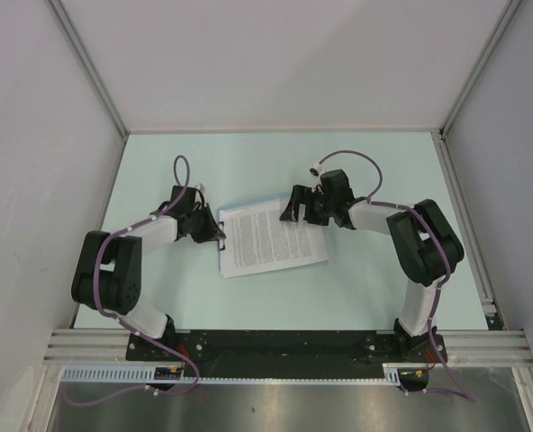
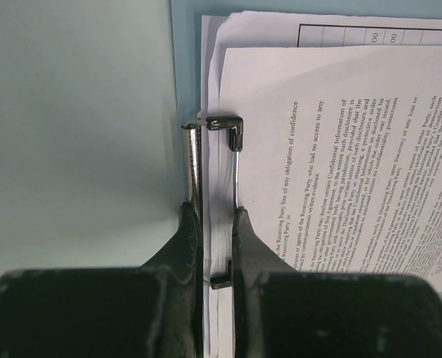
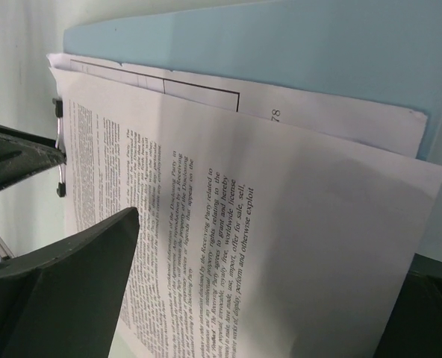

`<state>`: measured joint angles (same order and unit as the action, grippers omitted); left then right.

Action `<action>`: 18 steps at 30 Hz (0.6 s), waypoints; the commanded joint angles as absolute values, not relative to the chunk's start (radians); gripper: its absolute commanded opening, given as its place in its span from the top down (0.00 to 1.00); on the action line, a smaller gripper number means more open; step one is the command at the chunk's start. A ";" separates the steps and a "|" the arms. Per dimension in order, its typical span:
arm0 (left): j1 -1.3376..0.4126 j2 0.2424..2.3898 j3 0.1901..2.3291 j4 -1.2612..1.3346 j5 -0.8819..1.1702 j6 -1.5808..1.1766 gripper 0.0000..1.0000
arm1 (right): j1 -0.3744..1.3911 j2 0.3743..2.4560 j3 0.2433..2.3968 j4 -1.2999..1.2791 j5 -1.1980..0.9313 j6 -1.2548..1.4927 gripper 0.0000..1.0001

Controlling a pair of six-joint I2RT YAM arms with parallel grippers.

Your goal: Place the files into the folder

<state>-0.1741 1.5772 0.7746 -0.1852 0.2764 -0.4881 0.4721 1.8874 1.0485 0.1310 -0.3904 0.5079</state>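
Centre frame: the left gripper [image 2: 216, 220] is clamping the small silver metal clip [image 2: 222, 127], apparently opening it for the white printed paper files [image 1: 271, 238] lying on the flat light-blue folder [image 3: 318, 45]; the right gripper [image 1: 295, 211] is hovering wide-open, empty.

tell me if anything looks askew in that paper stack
The files are fanned, not squared: the top sheet lies rotated, so the table sheet beneath sticks out over the folder. The left gripper pinches its clip.
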 commanded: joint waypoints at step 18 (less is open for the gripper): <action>-0.238 1.626 0.844 -0.318 0.207 -0.471 1.00 | 0.520 1.735 0.989 -0.189 -0.341 0.416 0.00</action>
